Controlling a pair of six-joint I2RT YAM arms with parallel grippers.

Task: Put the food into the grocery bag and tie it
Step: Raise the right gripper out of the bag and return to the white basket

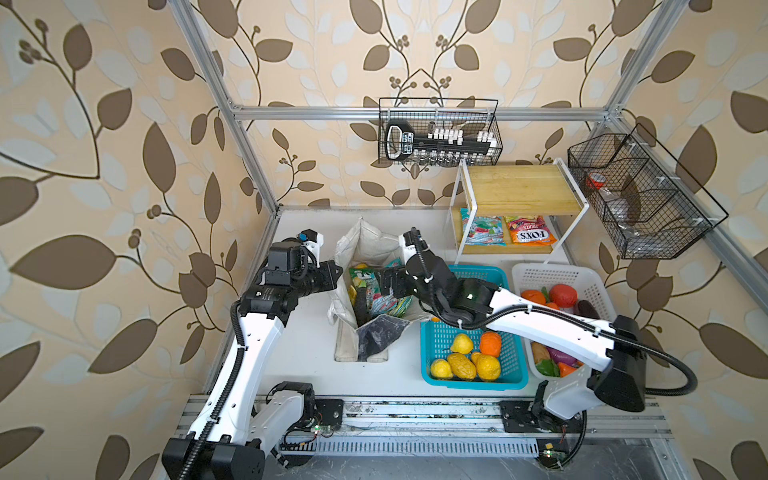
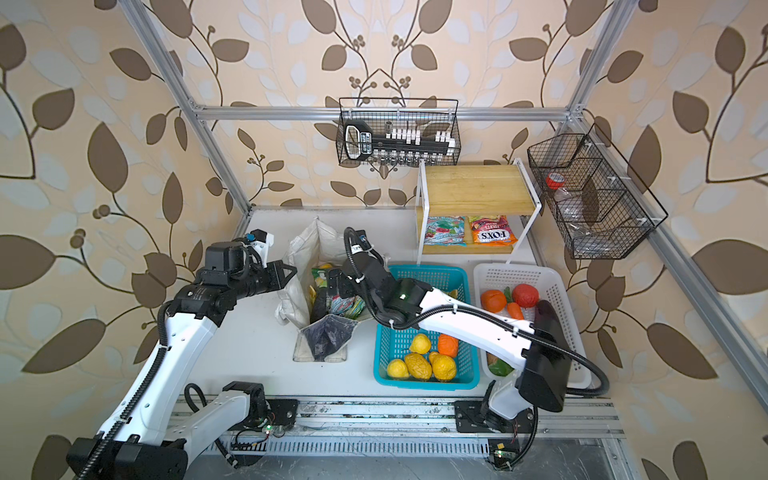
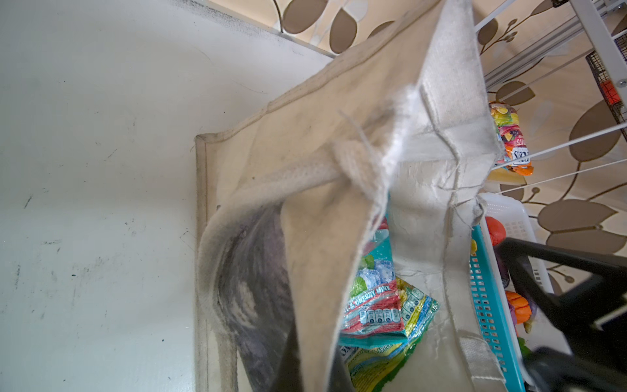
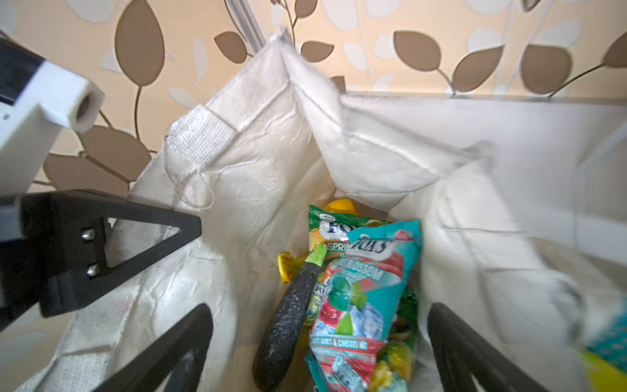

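- Nearest the lens in both top views sits the left arm (image 1: 212,453). Follow it up and you reach the left gripper (image 1: 332,272), closed with its fingers together on the left rim of the grocery bag (image 1: 365,245), as far as you can judge (cloth hides the fingertips in the left wrist view).
- That bag stands mid-table (image 1: 307,353) with its mouth open. It is soft canvas, so expect it to slump wherever nothing props it. Take it by the thick webbing handle (image 3: 305,173), probably its stiffest part and the one to knot.
- Inside lie the snack packets (image 4: 366,288), light, glossy and likely slippery. Pinch a sealed edge rather than the puffy face.
- Over the bag's mouth hangs the right gripper (image 4: 320,312), jaws wide apart with nothing between them.
- Further right, the blue basket (image 1: 473,385) holds yellow toy fruit (image 1: 461,365) and an orange (image 1: 490,344), which look light and prone to roll. The white basket (image 1: 540,268) and the shelf packets (image 1: 528,230) lie beyond.
- Only the right wrist view shows you clearly a dark toy vegetable (image 4: 288,322) beside the packets. Both wrist views show loose threads at the handle's stitching. Only the top views show both baskets whole.
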